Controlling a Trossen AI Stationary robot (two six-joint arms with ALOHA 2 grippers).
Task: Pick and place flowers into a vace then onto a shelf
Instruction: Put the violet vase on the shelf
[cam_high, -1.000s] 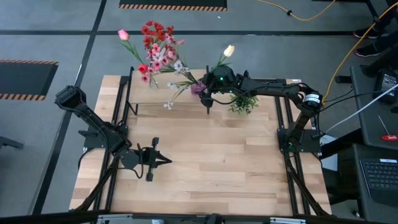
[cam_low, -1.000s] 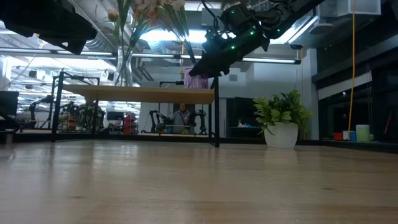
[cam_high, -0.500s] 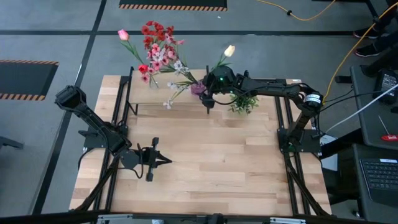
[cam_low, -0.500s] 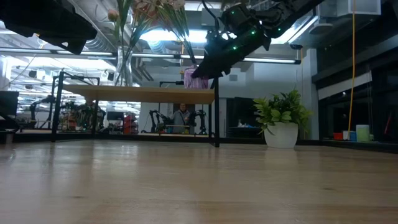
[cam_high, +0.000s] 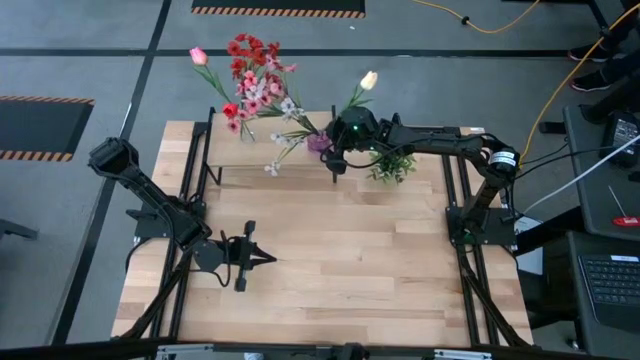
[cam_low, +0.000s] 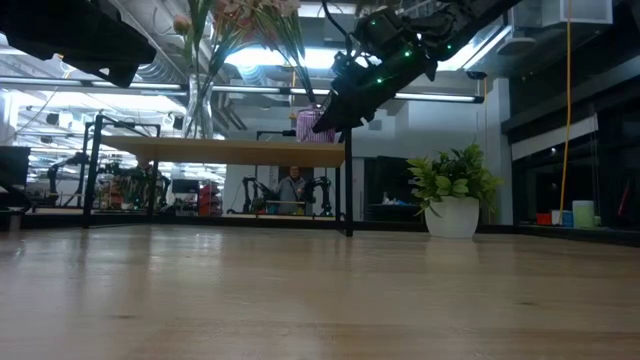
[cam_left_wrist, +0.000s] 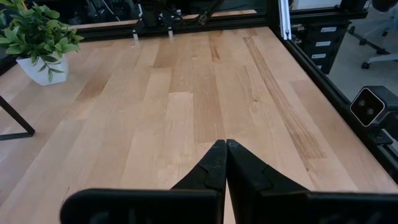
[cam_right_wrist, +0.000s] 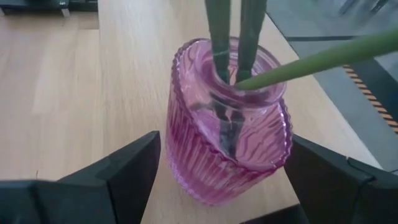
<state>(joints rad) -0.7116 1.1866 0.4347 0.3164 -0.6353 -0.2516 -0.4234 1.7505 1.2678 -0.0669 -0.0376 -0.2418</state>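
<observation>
Ribbed pink glass vase (cam_right_wrist: 227, 124) standing near the end of the small low light-wood shelf on black metal legs (cam_low: 230, 151), green stems (cam_right_wrist: 235, 37) already in its neck; right gripper (cam_right_wrist: 217, 180) at the shelf, fingers spread either side of the vase body, gaps visible on both sides in the right wrist view, so open and not clamping; cannot tell from the low view whether a pad brushes the glass. Handling, as judged: glass rigid, smooth despite ribbing, breakable, top-heavy with long stems leaning outward; best taken low on the ribbed belly, squarely across the widest part, not by neck or stems; artificial flowers (cam_high: 255, 85) light, springy, likely to sway and tip the vase if jolted. Count: one vase in hand's reach; three stems seen entering its mouth; second flower bunch with red blossom cluster and pink tulip farther along the shelf, its container hard to make out; cream tulip (cam_high: 368, 81) above the right gripper; one bushy green plant in a white pot (cam_low: 452, 195) beside the shelf on the light-wood worktop (cam_high: 330, 260); one shelf. Left gripper (cam_high: 262, 260) parked well above the near worktop, well apart from the shelf, fingertips pressed together, holding nothing.
</observation>
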